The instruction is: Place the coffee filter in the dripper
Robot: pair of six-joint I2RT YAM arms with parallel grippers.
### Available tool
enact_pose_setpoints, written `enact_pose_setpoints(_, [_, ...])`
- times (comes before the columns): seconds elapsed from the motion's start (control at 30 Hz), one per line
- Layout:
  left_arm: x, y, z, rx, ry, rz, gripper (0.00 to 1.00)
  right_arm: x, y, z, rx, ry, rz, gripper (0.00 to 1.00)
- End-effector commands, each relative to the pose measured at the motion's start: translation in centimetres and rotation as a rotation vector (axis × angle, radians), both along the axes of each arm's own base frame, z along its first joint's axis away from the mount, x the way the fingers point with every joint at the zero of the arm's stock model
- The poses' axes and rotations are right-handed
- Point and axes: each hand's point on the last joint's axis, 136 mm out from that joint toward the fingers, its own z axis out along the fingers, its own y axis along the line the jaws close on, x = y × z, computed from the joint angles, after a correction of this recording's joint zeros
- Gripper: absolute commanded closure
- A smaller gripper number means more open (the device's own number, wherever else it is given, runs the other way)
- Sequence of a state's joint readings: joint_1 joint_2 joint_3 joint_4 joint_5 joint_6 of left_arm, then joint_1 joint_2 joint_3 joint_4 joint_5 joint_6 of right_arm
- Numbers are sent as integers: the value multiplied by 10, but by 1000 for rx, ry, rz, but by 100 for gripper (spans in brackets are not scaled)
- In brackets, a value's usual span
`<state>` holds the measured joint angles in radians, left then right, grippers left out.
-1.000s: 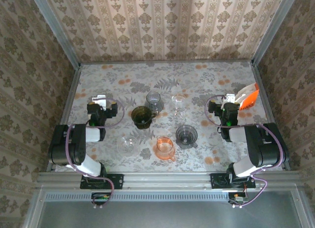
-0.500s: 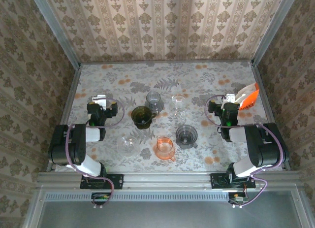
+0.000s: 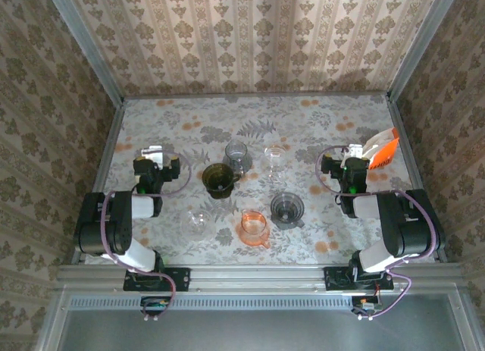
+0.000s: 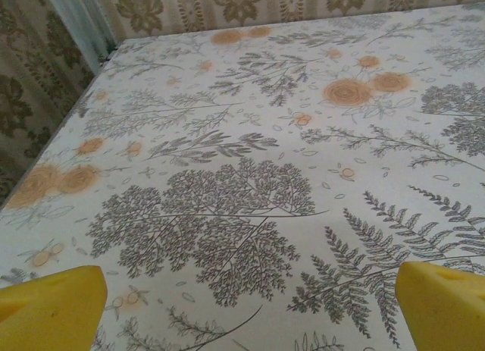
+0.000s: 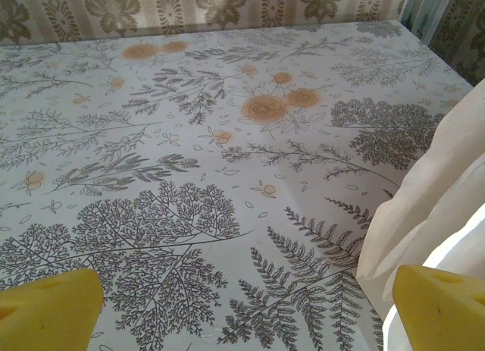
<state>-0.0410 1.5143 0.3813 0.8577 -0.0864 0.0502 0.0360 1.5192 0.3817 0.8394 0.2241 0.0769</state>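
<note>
A stack of cream coffee filters in a white and orange pack [image 3: 380, 149] leans at the table's right edge. In the right wrist view the cream filter paper [image 5: 428, 192] rises just right of my right gripper [image 5: 242, 313], whose yellow fingertips [image 5: 47, 311] stand wide apart and open, holding nothing. A dark grey dripper [image 3: 287, 208] stands mid-table, with an olive one [image 3: 218, 180] to its left. My left gripper [image 4: 246, 309] is open over bare tablecloth. From above, the left gripper [image 3: 154, 155] rests at the left and the right gripper [image 3: 353, 155] beside the pack.
Other vessels cluster mid-table: a grey clear cup [image 3: 237, 155], a clear glass [image 3: 276, 161], an orange cup [image 3: 255, 227] and a clear cup [image 3: 198, 222]. Patterned walls [image 3: 250, 40] and metal posts enclose the flowered tablecloth [image 3: 303, 123].
</note>
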Motion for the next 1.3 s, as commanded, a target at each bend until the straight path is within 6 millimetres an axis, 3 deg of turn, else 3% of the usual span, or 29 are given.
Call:
enact_pose_setpoints(0.0, [0, 3, 37, 71, -44, 63, 0, 13, 4, 25, -9, 18, 22, 0])
enact_pose_setpoints(0.13, [-5, 1, 69, 77, -77, 88, 0, 14, 2, 39, -18, 91, -15, 0])
enact_pose_setpoints(0.33, [-20, -1, 136, 17, -202, 128, 0, -2, -4, 90, 109, 10, -136, 0])
enact_pose_setpoints(0.4, [-26, 8, 156, -39, -269, 193, 0, -9, -12, 101, 99, 42, -213, 0])
enact_pose_setpoints(0.47, [-37, 32, 171, -141, -326, 357, 0, -14, -18, 109, 84, 53, -282, 0])
enact_pose_setpoints(0.57, [-49, 44, 180, -312, -352, 434, 0, -14, -20, 113, 148, 41, -329, 0])
enact_pose_setpoints(0.7, [-59, 35, 192, -522, -419, 286, 0, -7, 13, 114, 268, 86, -144, 0])
enact_pose_setpoints(0.8, [-79, 56, 184, -730, -462, 373, 0, -5, 25, 118, 383, 60, -100, 0])
enact_pose_setpoints(0.87, [-82, 53, 195, -731, -482, 295, 0, -8, 22, 119, 455, 34, -136, 0])
enact_pose_setpoints(0.93, [-83, 54, 197, -781, -452, 296, 0, -16, 14, 108, 569, 29, -225, 0])
enact_pose_setpoints(1.0, [-78, 49, 203, -823, -434, 237, 0, -9, 31, 110, 619, 13, -101, 0])
enact_pose_setpoints(1.1, [-74, 37, 217, -868, -504, 109, 0, -14, 44, 108, 576, 90, -57, 0])
enact_pose_setpoints(1.27, [-74, 32, 217, -1008, -483, 84, 0, -45, 72, 95, 555, 240, 43, 0])
